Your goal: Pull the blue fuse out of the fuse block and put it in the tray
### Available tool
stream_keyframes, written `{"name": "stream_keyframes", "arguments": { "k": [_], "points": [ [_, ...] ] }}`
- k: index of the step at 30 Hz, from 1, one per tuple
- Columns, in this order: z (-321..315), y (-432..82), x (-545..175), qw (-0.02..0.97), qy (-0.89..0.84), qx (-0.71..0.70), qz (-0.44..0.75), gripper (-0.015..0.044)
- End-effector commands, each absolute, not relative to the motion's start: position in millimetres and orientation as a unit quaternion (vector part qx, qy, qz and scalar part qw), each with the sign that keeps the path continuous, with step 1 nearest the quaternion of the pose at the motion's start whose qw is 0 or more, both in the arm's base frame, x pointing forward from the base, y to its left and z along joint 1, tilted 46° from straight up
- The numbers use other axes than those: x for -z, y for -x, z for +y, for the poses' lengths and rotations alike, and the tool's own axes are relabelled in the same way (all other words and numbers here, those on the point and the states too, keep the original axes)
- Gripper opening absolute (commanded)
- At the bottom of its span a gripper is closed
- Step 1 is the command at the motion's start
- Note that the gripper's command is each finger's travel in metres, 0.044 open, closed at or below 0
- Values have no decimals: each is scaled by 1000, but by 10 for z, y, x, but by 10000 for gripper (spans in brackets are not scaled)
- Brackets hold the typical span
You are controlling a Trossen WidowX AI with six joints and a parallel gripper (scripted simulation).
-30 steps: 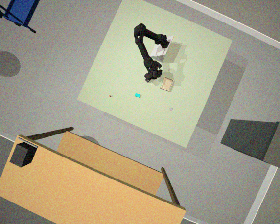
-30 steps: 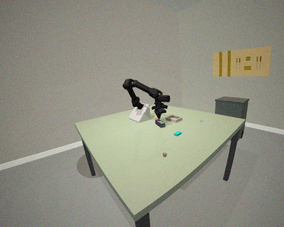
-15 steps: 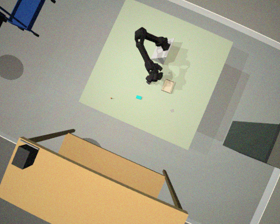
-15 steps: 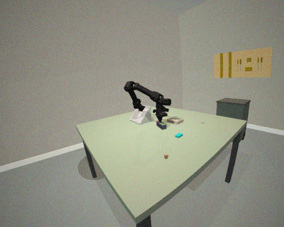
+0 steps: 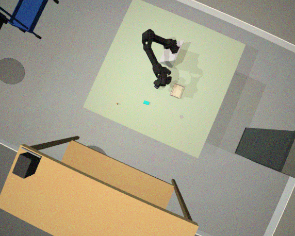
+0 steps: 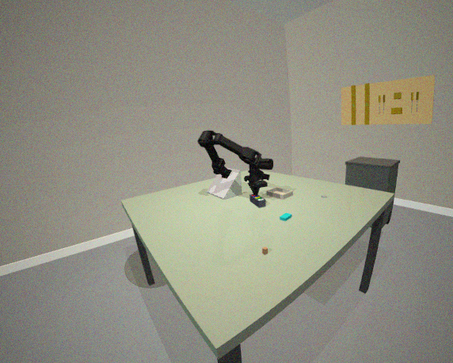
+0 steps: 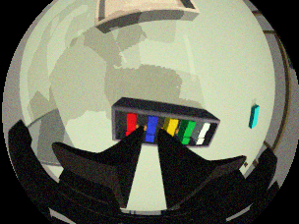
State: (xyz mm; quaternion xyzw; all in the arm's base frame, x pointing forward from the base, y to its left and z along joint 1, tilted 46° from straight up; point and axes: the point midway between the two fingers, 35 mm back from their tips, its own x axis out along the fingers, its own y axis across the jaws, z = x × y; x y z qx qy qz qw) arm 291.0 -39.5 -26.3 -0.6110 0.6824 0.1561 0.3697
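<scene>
The blue fuse [image 7: 151,123] sits in the dark fuse block [image 7: 164,106] [image 6: 258,203], between the red fuse [image 7: 131,124] and the yellow fuse [image 7: 171,126]. My gripper [image 7: 150,131] [image 6: 256,193] points down over the block, slightly open and empty. In the wrist view its fingertips appear on either side of the blue fuse's near part. Their exact height above it is hard to tell. In the top view the arm hides most of the block. The tray [image 5: 175,97] [image 6: 278,196] [image 7: 148,19] stands beside the block, with nothing seen in it.
Green [image 7: 187,132] and white [image 7: 204,133] fuses stand beyond the yellow one. A turquoise block [image 5: 146,102] [image 6: 285,216] [image 7: 254,117], a small orange-brown cube [image 5: 117,103] [image 6: 264,250] and a small grey item [image 5: 181,116] [image 6: 324,196] lie on the table. A white wedge [image 6: 232,189] is at the arm's base.
</scene>
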Motion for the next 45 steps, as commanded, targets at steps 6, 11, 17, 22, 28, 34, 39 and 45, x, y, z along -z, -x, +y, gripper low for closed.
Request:
{"name": "stream_keyframes", "arguments": {
  "k": [6,11,17,22,28,34,39,45],
  "points": [
    [-453,-2915,314,368,613,-156,681,74],
    [-447,-2910,310,369,611,-156,683,67],
    [-447,-2910,310,369,611,-156,683,27],
    [-447,-2910,310,369,611,-156,683,0],
    [-434,-2911,299,369,611,-156,683,0],
    [-412,-2912,280,369,611,-156,682,0],
    [-394,-2913,264,369,611,-156,682,0],
    [-373,-2914,244,369,611,-157,682,0]
  ]
}}
